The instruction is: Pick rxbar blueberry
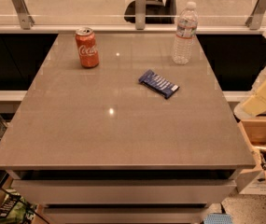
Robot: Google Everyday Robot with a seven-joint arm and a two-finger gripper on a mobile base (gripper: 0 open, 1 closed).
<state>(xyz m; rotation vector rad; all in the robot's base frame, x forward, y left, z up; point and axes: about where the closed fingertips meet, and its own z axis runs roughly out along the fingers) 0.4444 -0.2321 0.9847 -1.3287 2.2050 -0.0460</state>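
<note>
Table: a grey top is viewed from its near edge, and drawers are seen beneath it.
Cardboard box: set low at 4 o'clock, just beside the table's right edge.
Gripper: a cream-coloured part is seen at 3 o'clock, off the table's right edge and cut by the frame. It is open. It is held well apart from the bar.
Rxbar blueberry: laid flat on the top at about 1 o'clock from the table's centre. A dark blue wrapper with pale lettering is shown, turned diagonally from far left to near right.
Soda can: red, stood upright at 11 o'clock.
Water bottle: clear, white-capped, stood upright at 1 o'clock, beyond the bar.
Glass railing: metal posts are seen past the far edge, at 12 o'clock.
</note>
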